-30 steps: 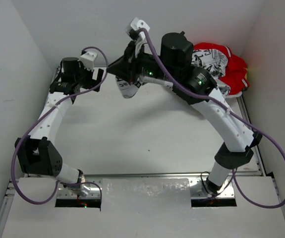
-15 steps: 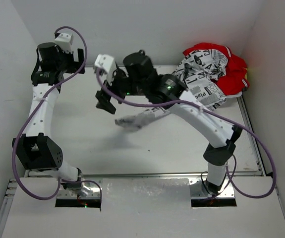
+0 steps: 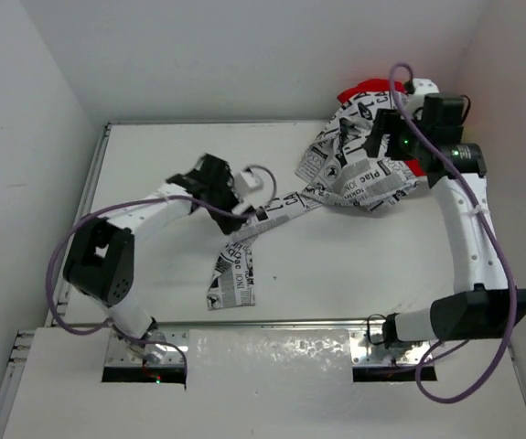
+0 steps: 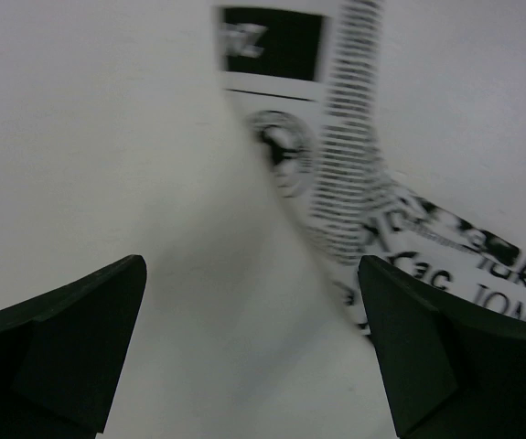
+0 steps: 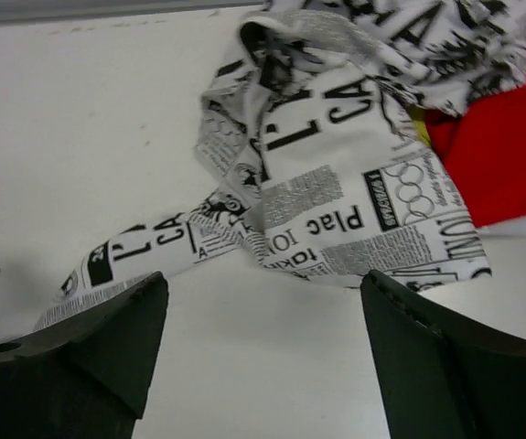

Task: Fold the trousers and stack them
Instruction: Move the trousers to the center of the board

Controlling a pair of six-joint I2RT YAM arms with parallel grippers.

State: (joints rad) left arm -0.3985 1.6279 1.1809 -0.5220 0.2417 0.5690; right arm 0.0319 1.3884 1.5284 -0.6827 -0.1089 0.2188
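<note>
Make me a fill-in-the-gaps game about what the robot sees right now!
The trousers are printed all over like a ____.
The other cloth, in the far corner, is coloured ____.
The left gripper and the right gripper are both ____.
Missing words: newspaper, red, open.

Your trousers (image 3: 354,174) are white with black newspaper print all over: bold headlines, grey-looking text columns, little pictures, and a solid black block with white letters on the leg. Red cloth (image 3: 368,89) pokes out behind them, and you can catch a sliver of yellow at its edge in the right wrist view. Table (image 3: 153,155) is plain white. Left arm (image 3: 139,212) and right arm (image 3: 471,238) are white with black joints, and the cable (image 3: 52,279) is purple. Left gripper (image 4: 252,265) and right gripper (image 5: 264,279) are both near-black.
</note>
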